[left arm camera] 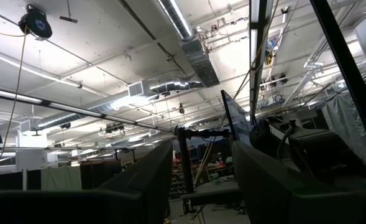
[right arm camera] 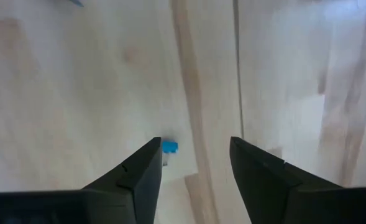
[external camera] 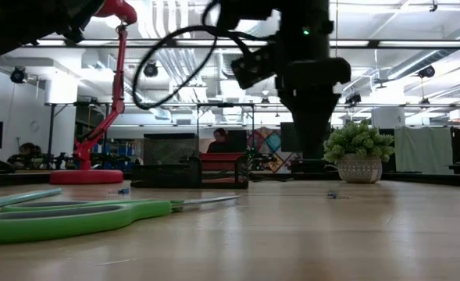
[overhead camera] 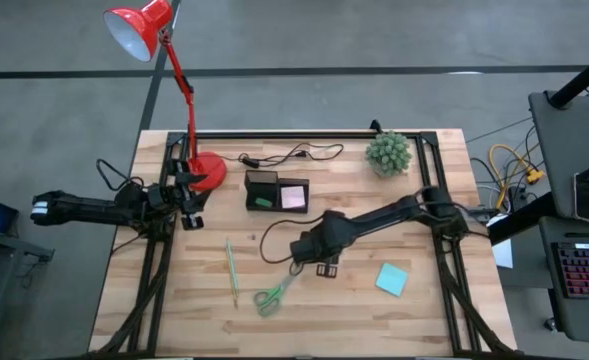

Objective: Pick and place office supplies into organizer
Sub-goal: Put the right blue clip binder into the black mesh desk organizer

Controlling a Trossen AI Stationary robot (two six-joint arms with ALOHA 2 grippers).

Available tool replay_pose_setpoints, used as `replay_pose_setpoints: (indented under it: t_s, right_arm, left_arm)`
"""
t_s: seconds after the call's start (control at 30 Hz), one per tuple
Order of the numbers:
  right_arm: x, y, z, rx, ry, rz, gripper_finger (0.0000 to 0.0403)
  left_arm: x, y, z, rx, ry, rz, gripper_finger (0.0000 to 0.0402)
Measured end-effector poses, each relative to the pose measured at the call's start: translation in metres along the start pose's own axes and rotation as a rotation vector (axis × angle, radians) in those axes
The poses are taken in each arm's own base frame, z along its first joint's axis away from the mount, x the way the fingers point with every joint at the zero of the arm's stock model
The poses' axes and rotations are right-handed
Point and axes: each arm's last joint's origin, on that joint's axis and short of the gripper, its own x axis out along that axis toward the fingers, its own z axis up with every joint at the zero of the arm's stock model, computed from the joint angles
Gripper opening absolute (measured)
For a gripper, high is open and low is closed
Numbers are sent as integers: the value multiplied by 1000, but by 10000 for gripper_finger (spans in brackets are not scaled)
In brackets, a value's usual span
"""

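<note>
Mid-table, my right gripper (right arm camera: 194,163) hovers, jaws apart and empty, above a tiny blue piece (right arm camera: 169,147); I'd centre over it before descending. Left gripper (overhead camera: 186,193) waits open, far-left.

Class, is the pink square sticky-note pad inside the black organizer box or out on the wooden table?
Inside: the pink pad lies within the organizer.

A large open industrial lab or workshop: exposed ceiling ducts (left arm camera: 195,59) and long strip lights (left arm camera: 173,18) run overhead (bare pipes too), a concrete floor (overhead camera: 64,120) surrounds the wooden table (overhead camera: 414,320), and a backlit keyboard (overhead camera: 584,270) sits alongside.
</note>
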Motion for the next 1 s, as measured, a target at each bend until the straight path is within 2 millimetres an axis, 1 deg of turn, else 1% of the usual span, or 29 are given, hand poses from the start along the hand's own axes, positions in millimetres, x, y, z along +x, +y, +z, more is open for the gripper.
replay_pose_setpoints:
  t_s: [0.17, 0.37, 0.43, 0.57, 0.67, 0.77, 1.0]
  right_arm:
    - [4, -5, -14, 52, -100, 52, 191]
    - [11, -14, -39, 92, -150, 85, 187]
    - [15, -16, -43, 110, -180, 101, 185]
    - [27, -14, -46, 124, -234, 128, 183]
    - [38, -13, -49, 122, -219, 140, 185]
    - [43, -13, -52, 132, -211, 139, 187]
    - [47, -13, -56, 148, -191, 152, 187]
  left_arm:
    - [0, 0, 0, 0, -1, 0, 155]
    - [0, 0, 0, 0, -1, 0, 155]
    - [0, 0, 0, 0, -1, 0, 155]
    - [0, 0, 0, 0, -2, 1, 155]
    - [0, 0, 0, -1, -4, 1, 155]
    - [0, 0, 0, -1, -4, 1, 155]
    - [0, 0, 0, -1, -4, 1, 155]
